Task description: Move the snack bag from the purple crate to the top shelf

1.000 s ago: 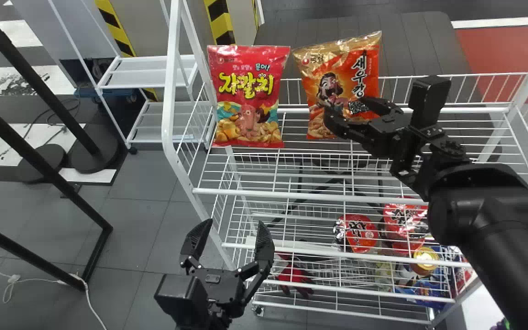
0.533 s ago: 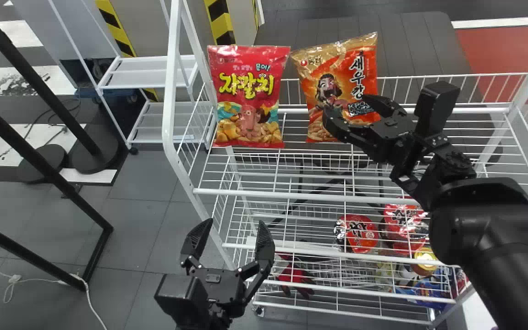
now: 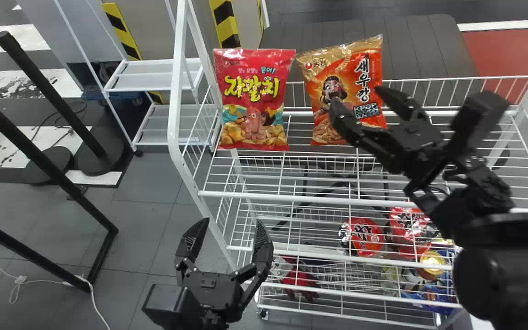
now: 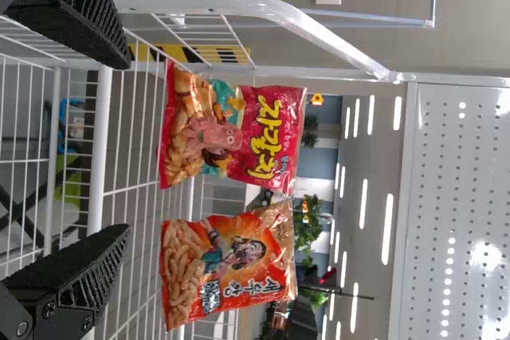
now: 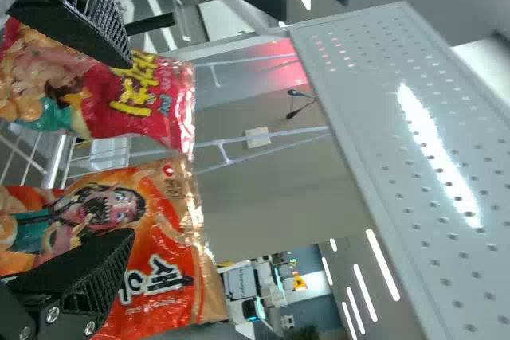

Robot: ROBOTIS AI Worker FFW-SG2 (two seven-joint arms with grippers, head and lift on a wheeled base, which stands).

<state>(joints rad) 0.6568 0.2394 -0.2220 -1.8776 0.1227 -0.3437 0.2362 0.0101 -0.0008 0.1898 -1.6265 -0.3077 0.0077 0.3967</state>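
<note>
On the white rack's top shelf (image 3: 264,196), the orange snack bag (image 3: 346,91) stands slightly tilted to the right of a red-pink snack bag (image 3: 252,101). My right gripper (image 3: 354,95) is at the orange bag's front, fingers spread and not closed on it. From the right wrist, the open gripper (image 5: 131,149) has one finger in front of the orange bag (image 5: 159,276) and the other by the pink bag (image 5: 119,101). Parked low, left of the rack, my left gripper (image 3: 233,224) is open and empty. In the left wrist view, both bags stand beyond that gripper (image 4: 127,146).
Lower shelves hold red cup packs (image 3: 362,236), other snack packs (image 3: 429,286) and red gloves (image 3: 298,279). The rack's white corner post (image 3: 178,91) rises left of the bags. Black posts (image 3: 39,176) and a smaller white rack (image 3: 154,75) stand farther left.
My right gripper's fingers have spread wider, and its wrist and forearm have moved right and down in the head view. The orange bag has shifted slightly left relative to the shelf.
</note>
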